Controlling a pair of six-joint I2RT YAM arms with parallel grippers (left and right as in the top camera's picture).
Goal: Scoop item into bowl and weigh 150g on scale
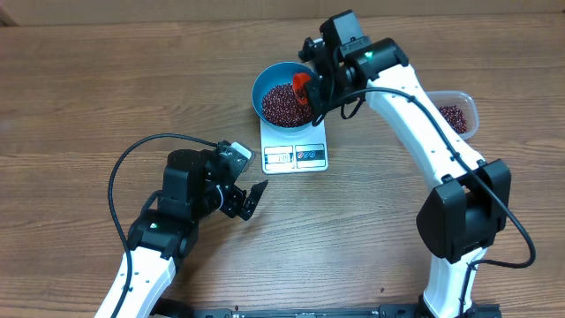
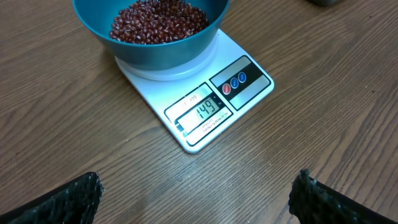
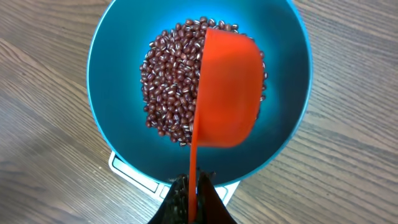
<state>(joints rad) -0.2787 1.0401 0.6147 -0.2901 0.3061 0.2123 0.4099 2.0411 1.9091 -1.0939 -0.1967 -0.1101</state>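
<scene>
149 on scale (image 2: 200, 102), L-wrist only

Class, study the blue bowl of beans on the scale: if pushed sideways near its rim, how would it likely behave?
The bowl narrows toward its base on the scale, so a rim push would probably tip it rather than slide it. The loose beans would likely shift or spill. Its smooth wall may be slippery.

Wooden table (image 1: 88, 106) fills all three views: mid-brown top, darker grain streaks running lengthwise, matte finish. Paler tan band (image 1: 177, 11) along far edge in overhead view; cannot tell what it is. Light even, diffuse; shadows on tabletop soft, faint.
</scene>
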